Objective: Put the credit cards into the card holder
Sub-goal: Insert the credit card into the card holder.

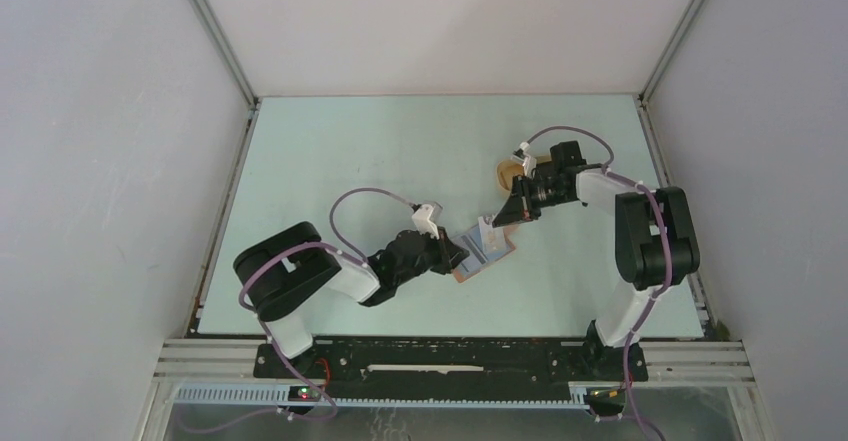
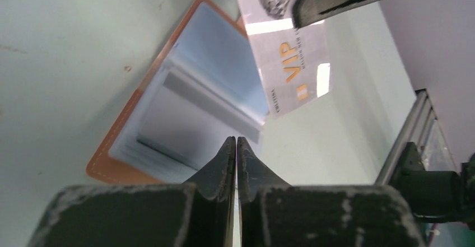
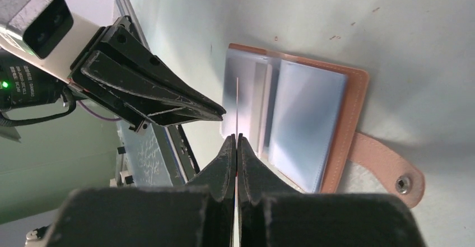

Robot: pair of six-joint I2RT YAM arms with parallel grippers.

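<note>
The left gripper [image 1: 458,254] reaches in low over the table [image 1: 330,161] from the near left. Its fingers are pressed together with no gap between them, and the tips sit right at the near edge of the wallet [image 1: 487,253]. Whether they pinch a sleeve there cannot be told. The wallet lies open and flat near the middle of the table, turned at an angle. Its brown cover shows as a thin border around pale blue-grey clear sleeves [image 2: 218,62], some of which stand a little off the stack. In the right wrist view its closing strap [image 3: 386,171], with a metal snap [image 3: 401,185], sticks out flat on the side away from the left gripper. Over the wallet's far edge hangs one card [image 2: 291,62]. It is silver-grey with "VIP" in orange letters and a small picture at its top corner, and it is held off the table, tilted, with its lower corner just over the open sleeves. From the right wrist it shows edge-on as a thin line above the sleeves near the wallet's spine. The right gripper [image 1: 503,217] comes in from the far right with its fingers clamped on the card's upper end. The two grippers' tips are close together but apart. Just behind the right gripper a tan tray [image 1: 503,169] rests on the table, partly hidden by the wrist.
</note>
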